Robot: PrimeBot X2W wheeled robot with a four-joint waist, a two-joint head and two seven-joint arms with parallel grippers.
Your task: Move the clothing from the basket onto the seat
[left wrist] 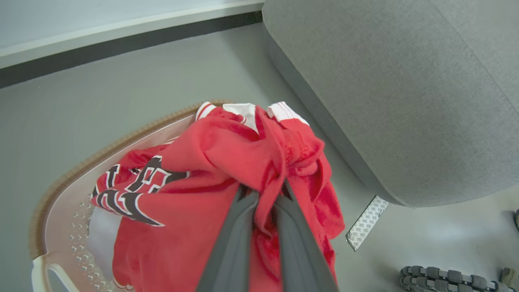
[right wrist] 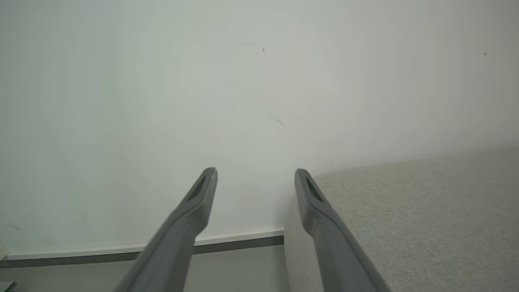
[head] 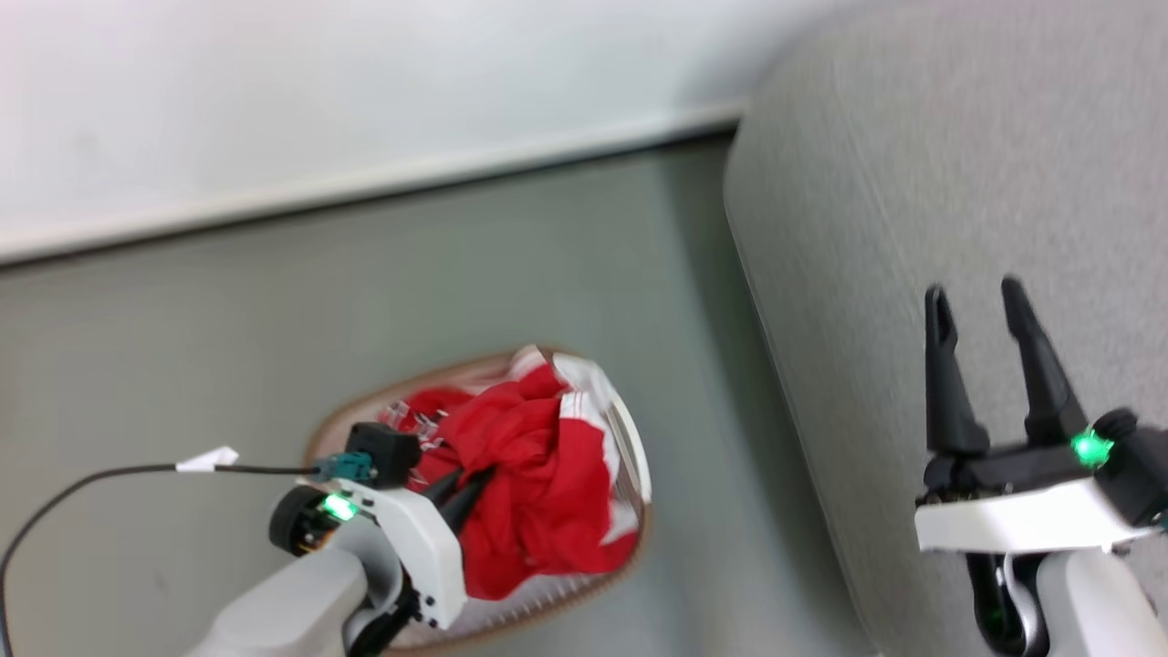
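Observation:
The red jersey (head: 538,484) lies bunched in the cream basket (head: 630,438) on the floor; its black-and-white numerals (left wrist: 134,184) and white sleeve ends (left wrist: 243,111) show in the left wrist view. My left gripper (head: 470,488) is shut on a fold of the jersey (left wrist: 227,162), with cloth pinched between its fingers (left wrist: 235,239). The basket rim (left wrist: 81,166) curves at the left of that view. The grey sofa (head: 949,182) stands right of the basket. My right gripper (head: 976,297) hangs open over the sofa (right wrist: 425,215), nothing between its fingers.
A white wall with a pale skirting board (head: 365,182) runs behind the grey floor (head: 228,319). A black cable with a white tag (head: 208,459) trails left of my left wrist. A patterned strip (left wrist: 367,222) lies by the sofa's base, and a grey ridged object (left wrist: 446,278) sits at the lower right.

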